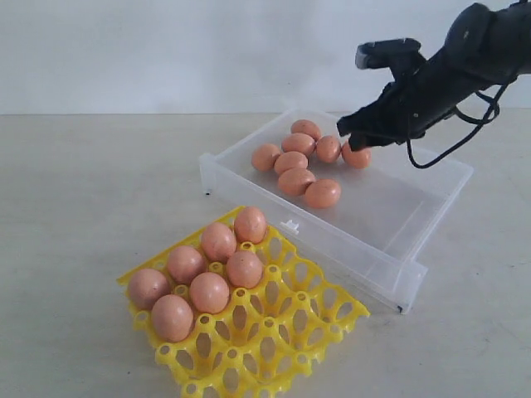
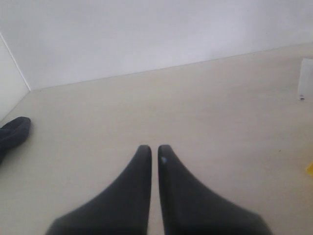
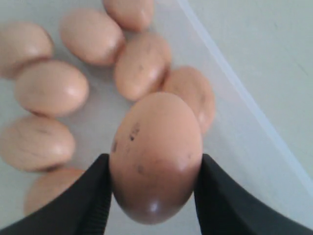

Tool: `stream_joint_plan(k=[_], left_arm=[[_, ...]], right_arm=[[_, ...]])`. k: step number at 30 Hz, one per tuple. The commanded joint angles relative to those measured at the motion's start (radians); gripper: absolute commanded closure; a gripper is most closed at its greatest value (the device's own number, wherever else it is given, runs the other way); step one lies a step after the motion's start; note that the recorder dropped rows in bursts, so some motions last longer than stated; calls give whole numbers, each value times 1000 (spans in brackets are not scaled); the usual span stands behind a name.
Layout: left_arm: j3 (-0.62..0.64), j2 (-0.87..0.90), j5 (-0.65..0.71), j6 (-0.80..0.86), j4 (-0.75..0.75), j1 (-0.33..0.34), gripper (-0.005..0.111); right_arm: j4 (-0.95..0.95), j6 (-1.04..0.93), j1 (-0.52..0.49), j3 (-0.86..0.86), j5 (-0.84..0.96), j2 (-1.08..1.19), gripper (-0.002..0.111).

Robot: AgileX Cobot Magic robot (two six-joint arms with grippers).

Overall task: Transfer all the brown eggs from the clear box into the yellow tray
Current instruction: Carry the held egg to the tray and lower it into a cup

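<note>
The clear box [image 1: 390, 257] lies at the back right with several brown eggs [image 1: 296, 181] clustered in its far half. My right gripper [image 1: 358, 143] is raised above the box and is shut on one brown egg [image 3: 155, 152], a finger pressed on each side of it. That held egg [image 1: 357, 156] is lifted above the cluster; the other eggs [image 3: 51, 88] lie below it. The yellow tray [image 1: 282, 332] stands in front with several brown eggs [image 1: 209, 292] in its left cups. My left gripper [image 2: 154, 149] is shut and holds nothing.
The tray's right and front cups [image 1: 307, 307] hold nothing. The box's near wall [image 1: 286, 225] lies close to the tray's back corner. In the left wrist view a dark object [image 2: 12, 134] lies at one edge and a corner of the clear box [image 2: 305, 81] shows at the other.
</note>
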Motion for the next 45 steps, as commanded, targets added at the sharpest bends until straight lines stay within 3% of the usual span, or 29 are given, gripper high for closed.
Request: stream_joint_plan(k=[1, 3, 6, 11, 18, 22, 26, 32, 34, 37, 39, 45], left_arm=[[3, -3, 0, -4, 1, 1, 103], [3, -3, 0, -4, 1, 1, 103], [3, -3, 0, -4, 1, 1, 103], [3, -3, 0, -4, 1, 1, 103], [3, -3, 0, -4, 1, 1, 103], [3, -3, 0, -4, 1, 1, 103], [3, -3, 0, -4, 1, 1, 103], [3, -3, 0, -4, 1, 1, 103], [3, -3, 0, -4, 1, 1, 103], [3, -3, 0, -4, 1, 1, 103], [3, -3, 0, -4, 1, 1, 103], [3, -3, 0, -4, 1, 1, 103]], right_arm=[[422, -261, 20, 163, -265, -126, 108], [569, -404, 45, 273, -398, -184, 108], [618, -542, 103, 414, -550, -255, 108], [573, -466, 210, 582, -890, -339, 108], [213, 231, 333, 775, -1222, -395, 108], [-239, 743, 346, 841, -1309, -394, 108], [-745, 1001, 346, 893, -1481, -394, 108], [-1021, 1088, 346, 978, -1499, -394, 108], [-1016, 1058, 346, 1008, -1486, -394, 108], [-1001, 956, 346, 1012, -1288, -394, 108], [-963, 879, 346, 1007, -1251, -394, 108], [-945, 864, 346, 843, -1149, -306, 108]])
